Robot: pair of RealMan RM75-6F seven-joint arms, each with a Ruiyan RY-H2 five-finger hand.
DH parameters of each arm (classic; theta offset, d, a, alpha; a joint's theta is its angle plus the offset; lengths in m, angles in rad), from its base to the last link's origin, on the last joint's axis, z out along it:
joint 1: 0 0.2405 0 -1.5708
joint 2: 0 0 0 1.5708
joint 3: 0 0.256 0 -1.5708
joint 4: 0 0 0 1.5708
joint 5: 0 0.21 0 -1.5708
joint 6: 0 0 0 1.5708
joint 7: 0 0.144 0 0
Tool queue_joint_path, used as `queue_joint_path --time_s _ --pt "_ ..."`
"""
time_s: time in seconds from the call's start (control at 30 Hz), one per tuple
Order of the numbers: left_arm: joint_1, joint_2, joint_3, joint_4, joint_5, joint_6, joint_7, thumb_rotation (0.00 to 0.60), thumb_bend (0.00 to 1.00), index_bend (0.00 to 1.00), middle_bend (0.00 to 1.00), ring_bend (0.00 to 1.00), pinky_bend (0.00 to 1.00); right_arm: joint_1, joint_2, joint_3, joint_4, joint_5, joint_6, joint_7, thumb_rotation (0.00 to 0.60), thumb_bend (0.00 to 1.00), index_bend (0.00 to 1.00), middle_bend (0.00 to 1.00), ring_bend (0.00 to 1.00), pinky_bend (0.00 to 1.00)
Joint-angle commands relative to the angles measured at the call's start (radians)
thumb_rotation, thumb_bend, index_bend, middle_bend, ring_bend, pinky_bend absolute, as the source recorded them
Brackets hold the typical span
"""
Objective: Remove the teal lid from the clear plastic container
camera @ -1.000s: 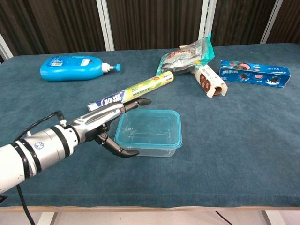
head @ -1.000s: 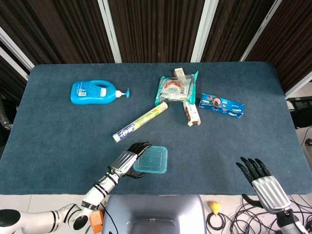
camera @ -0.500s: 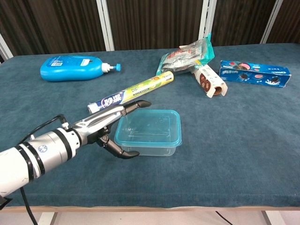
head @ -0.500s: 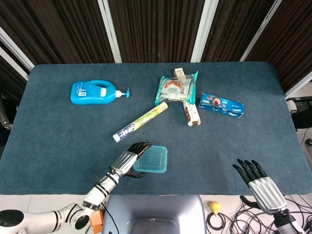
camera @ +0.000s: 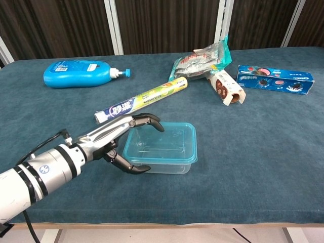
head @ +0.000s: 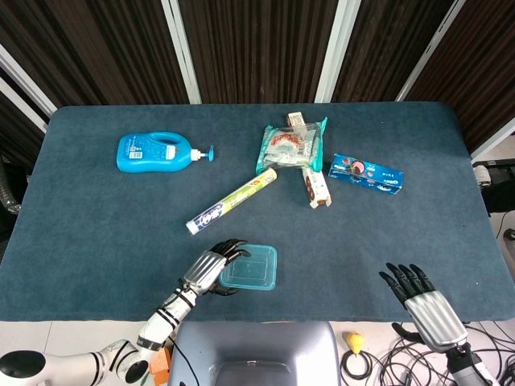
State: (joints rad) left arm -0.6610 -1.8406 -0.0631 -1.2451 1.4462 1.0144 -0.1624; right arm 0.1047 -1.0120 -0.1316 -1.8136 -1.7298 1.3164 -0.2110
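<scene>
Two hands, one near — the left hand [camera: 117, 143] cups the container's [camera: 161, 147] near-left corner, fingers curled over the lid [camera: 164, 142], thumb below; whether it grips, I cannot tell. Right hand [head: 422, 296] hangs spread, empty — well apart.

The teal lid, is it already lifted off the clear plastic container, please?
No, the teal lid sits flat on the clear plastic container, with the left hand at its left edge.

Silver-backed left hand [camera: 114, 144] and right hand [head: 424, 299] have black fingers [camera: 132, 167]; white, black-banded forearm.
</scene>
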Motion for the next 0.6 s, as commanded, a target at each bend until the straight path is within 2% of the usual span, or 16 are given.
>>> queue_joint_path --time_s 0.03,0.17,0.37,0.5,0.6 --pt "0.009 -0.005 0.002 -0.003 0.004 0.016 0.01 0.6 0.26 0.55 0.48 0.46 0.49 0.026 -0.026 0.019 0.0 0.001 -0.026 -0.011 0.6 0.16 0.0 0.0 0.0 0.0" --pt "0.02 -0.006 0.007 -0.014 0.006 0.032 0.04 0.6 0.27 0.55 0.49 0.47 0.54 0.105 -0.102 0.081 -0.012 0.024 -0.112 -0.057 0.6 0.18 0.0 0.0 0.0 0.0" --pt "0.027 -0.004 0.006 -0.036 0.003 0.034 0.048 0.6 0.26 0.55 0.49 0.48 0.54 0.244 -0.277 0.173 0.017 0.085 -0.277 -0.198 0.6 0.18 0.12 0.0 0.0 0.0" --pt "0.034 0.003 0.008 -0.047 0.007 0.044 0.055 0.6 0.26 0.55 0.49 0.49 0.55 0.322 -0.41 0.219 0.075 0.126 -0.343 -0.215 0.6 0.18 0.28 0.0 0.0 0.0" --pt "0.038 0.01 0.007 -0.057 0.005 0.046 0.059 0.6 0.26 0.55 0.5 0.49 0.55 0.36 -0.488 0.225 0.124 0.118 -0.355 -0.185 0.6 0.18 0.36 0.0 0.0 0.0"
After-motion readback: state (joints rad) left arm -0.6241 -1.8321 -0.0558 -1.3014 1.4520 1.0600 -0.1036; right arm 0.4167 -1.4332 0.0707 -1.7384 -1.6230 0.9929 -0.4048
